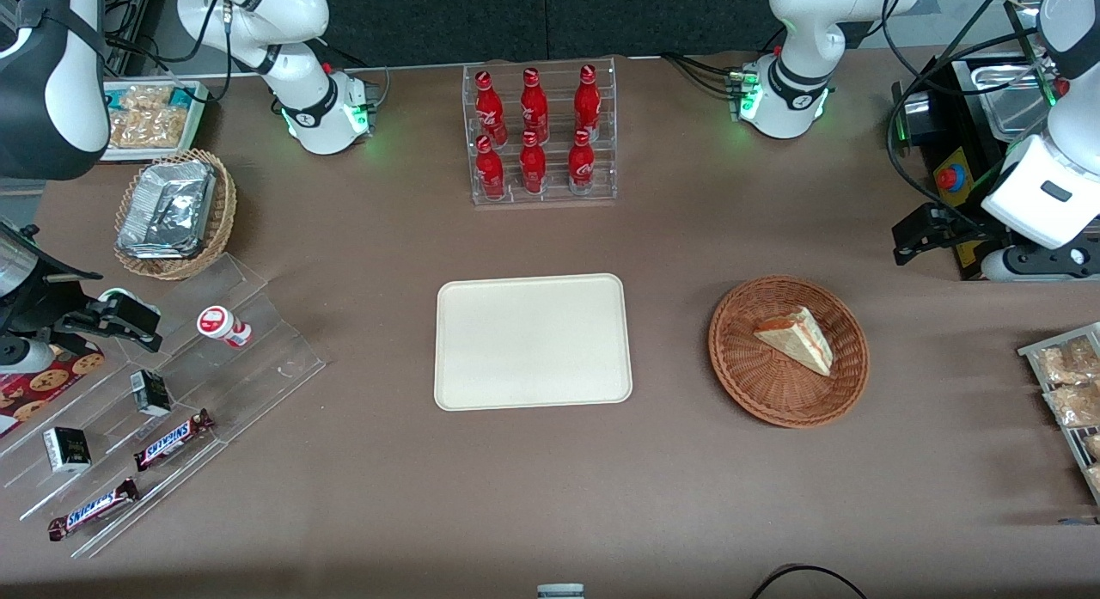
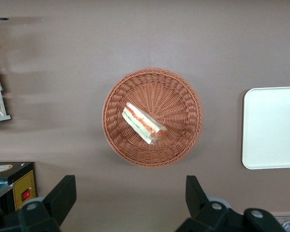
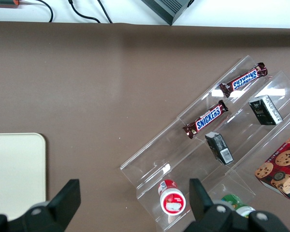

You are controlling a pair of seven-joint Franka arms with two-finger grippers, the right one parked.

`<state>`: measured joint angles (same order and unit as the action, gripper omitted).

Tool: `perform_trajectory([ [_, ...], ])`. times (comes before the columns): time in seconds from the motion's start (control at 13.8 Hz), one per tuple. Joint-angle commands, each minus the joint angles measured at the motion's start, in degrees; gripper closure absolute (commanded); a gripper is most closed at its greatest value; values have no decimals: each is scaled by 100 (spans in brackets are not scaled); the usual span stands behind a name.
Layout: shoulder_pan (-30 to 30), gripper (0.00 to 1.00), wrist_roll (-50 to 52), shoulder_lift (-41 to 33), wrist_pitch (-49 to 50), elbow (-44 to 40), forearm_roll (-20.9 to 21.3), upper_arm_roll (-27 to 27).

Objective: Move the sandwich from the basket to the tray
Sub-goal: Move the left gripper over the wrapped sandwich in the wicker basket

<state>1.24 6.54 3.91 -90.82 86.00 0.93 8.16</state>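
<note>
The sandwich point(image 1: 797, 339) point(image 2: 144, 124), a pale bread wedge with red and green filling, lies in the round reddish-brown basket point(image 1: 746, 382) point(image 2: 183, 96). The cream tray point(image 1: 533, 341) point(image 2: 273, 128) lies flat beside the basket, toward the parked arm's end, with nothing on it. My gripper point(image 1: 913, 238) point(image 2: 129, 193) hangs high over the table, farther from the front camera than the basket and toward the working arm's end. It is open, its black fingers point(image 2: 63, 193) wide apart over bare table next to the basket's rim, holding nothing.
A clear rack of red bottles point(image 1: 540, 139) stands farther from the front camera than the tray. A black box with a red button point(image 1: 950, 178) and a snack tray point(image 1: 1070, 384) sit at the working arm's end. An acrylic stand point(image 1: 258, 367) and foil basket point(image 1: 172, 212) are at the parked arm's end.
</note>
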Motion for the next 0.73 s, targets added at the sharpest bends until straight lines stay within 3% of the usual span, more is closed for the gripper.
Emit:
perform_trajectory([
  [0.0,43,0,-82,-110,90,57,47,46],
  [0.22,43,0,529,22,82,153,12,46],
  [0.44,-27,0,2582,373,-154,433,3,72],
  [0.65,-27,0,4412,453,-1057,1205,-84,81],
])
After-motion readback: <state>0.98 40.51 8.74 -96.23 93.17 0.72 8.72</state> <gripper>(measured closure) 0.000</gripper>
